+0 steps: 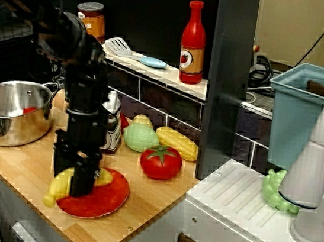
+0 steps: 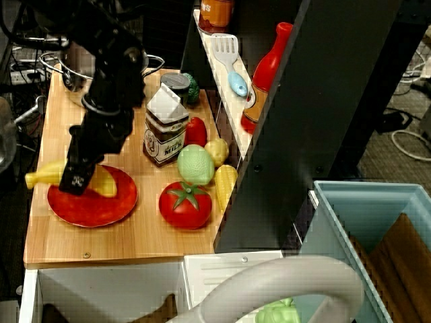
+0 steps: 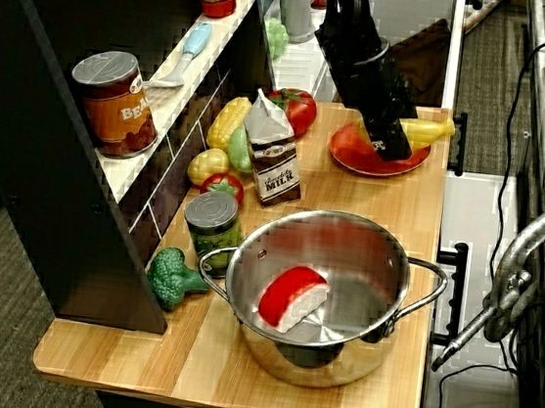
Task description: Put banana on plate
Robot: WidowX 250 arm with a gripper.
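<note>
the view from the front: a steel pot [image 1: 11,110] sits at the left of the wooden counter [image 1: 18,168]. beside it the black gripper [image 1: 76,182] stands over the red-orange plate [image 1: 107,200], its fingers closed around the yellow banana [image 1: 58,186], which lies across the plate's left rim with one end jutting past it. right of the plate sit a tomato [image 1: 161,161] and a corn cob [image 1: 178,143].

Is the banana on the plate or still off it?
Partly on. The banana lies across the plate rim, one end sticking out past the edge over the counter. The gripper is around it; its jaws' state is unclear.
</note>
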